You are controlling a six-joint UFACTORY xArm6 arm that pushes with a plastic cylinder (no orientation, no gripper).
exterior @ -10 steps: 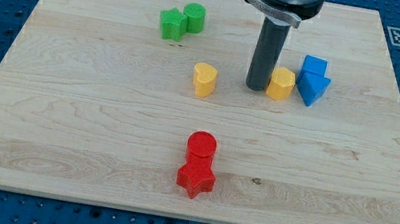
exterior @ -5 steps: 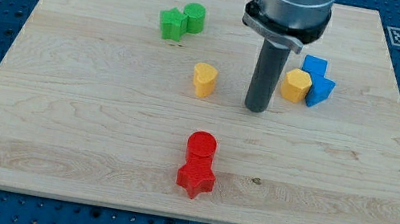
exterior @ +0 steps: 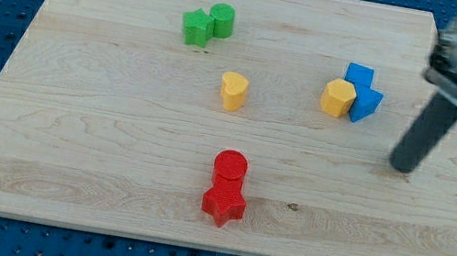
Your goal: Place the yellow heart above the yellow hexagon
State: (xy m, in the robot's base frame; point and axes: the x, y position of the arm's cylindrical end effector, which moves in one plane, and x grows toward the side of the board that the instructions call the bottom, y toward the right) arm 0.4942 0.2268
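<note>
The yellow heart (exterior: 233, 91) stands near the board's middle. The yellow hexagon (exterior: 339, 98) sits to its right, touching two blue blocks (exterior: 362, 93). My tip (exterior: 402, 166) is on the board at the view's right, below and to the right of the hexagon and the blue blocks, touching no block. The rod looks blurred.
A green star (exterior: 196, 27) and a green cylinder (exterior: 221, 20) stand together at the upper left. A red cylinder (exterior: 229, 166) and a red star (exterior: 223, 203) stand together at the lower middle. The wooden board (exterior: 65, 157) has its right edge close to my tip.
My tip has swept from beside the hexagon's left, down and then far to the right. The yellow hexagon was nudged right against the blue blocks. The heart has not moved.
</note>
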